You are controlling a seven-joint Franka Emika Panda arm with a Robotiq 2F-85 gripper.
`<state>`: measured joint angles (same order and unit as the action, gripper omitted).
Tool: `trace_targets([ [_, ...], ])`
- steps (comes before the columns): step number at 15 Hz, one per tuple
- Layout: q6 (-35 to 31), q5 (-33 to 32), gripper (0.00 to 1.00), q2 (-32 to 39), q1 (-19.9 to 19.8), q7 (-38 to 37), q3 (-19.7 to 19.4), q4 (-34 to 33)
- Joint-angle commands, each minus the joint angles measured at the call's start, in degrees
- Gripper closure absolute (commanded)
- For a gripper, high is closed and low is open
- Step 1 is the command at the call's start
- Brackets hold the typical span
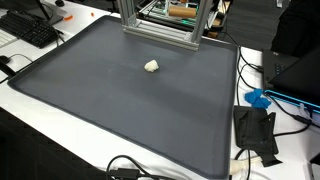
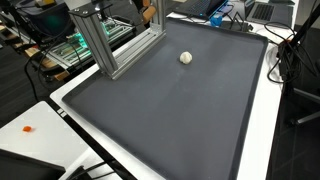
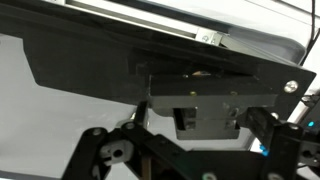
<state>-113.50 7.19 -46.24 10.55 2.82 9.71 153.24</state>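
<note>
Gripper (image 3: 195,138) shows up only in the wrist view, low in the picture: jaws spread wide, nothing held between them. In both exterior views the small white lump (image 1: 151,66) (image 2: 185,58) sits on the dark mat (image 1: 120,110). It's toward the edge where the metal frame (image 1: 160,25) stands, near the frame but apart, roughly midway along that edge.

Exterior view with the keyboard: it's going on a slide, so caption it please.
Small whitish lump alone on a large dark mat, aluminium frame standing at its far edge.
</note>
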Motion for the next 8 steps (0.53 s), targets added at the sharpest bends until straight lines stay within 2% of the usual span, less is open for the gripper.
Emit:
trace_targets([
  [1,-1.14,-1.88,0.0,0.1,0.6,0.2,0.03,1.52],
  [8,-0.67,-3.22,0.0,1.04,1.06,0.32,-0.06,1.54],
])
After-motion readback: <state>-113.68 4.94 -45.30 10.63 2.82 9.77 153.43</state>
